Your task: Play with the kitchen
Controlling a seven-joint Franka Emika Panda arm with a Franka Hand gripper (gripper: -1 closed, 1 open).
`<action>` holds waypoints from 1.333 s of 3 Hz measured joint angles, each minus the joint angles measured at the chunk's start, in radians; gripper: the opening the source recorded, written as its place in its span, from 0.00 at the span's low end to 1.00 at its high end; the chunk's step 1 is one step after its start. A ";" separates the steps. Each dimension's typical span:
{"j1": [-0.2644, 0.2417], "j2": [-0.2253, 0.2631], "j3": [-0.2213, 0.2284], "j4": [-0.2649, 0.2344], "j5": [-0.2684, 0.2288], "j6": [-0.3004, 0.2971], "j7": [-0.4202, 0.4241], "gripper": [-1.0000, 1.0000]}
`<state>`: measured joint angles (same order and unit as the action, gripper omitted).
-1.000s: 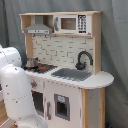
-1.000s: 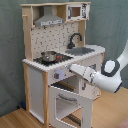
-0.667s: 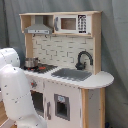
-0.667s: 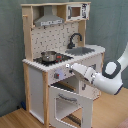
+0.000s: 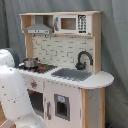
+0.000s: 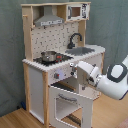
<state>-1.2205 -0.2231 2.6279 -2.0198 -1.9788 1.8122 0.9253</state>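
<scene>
The toy kitchen [image 5: 95, 102] of pale wood and white panels fills both exterior views. It has a grey sink [image 5: 72, 74], a black faucet [image 5: 84, 58] and a small metal pot [image 5: 30, 62] on the stovetop. In the second exterior view the windowed oven door [image 6: 67, 104] hangs open, swung out sideways. My gripper [image 6: 73, 70] reaches in from the second exterior view's right. It sits just above the open door, close against the front panel beside the knobs [image 6: 60, 75]. In the first exterior view my white arm [image 5: 12, 95] hides the gripper.
A grey curtain [image 5: 115, 45] hangs behind the kitchen. A range hood [image 6: 48, 21] and a toy microwave [image 6: 77, 11] sit on the upper shelf. The open oven door juts out over the wooden floor [image 6: 15, 120] below my arm.
My arm has moved slightly toward the second exterior view's right, keeping the gripper near the kitchen's front panel by the knobs. The oven door stays open.
</scene>
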 joint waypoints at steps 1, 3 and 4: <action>0.039 -0.047 0.000 0.064 0.048 -0.021 0.058 1.00; 0.072 -0.169 0.000 0.158 0.143 -0.040 0.198 1.00; 0.078 -0.232 0.000 0.193 0.187 -0.040 0.262 1.00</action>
<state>-1.1422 -0.4547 2.6281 -1.8269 -1.7916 1.7722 1.1877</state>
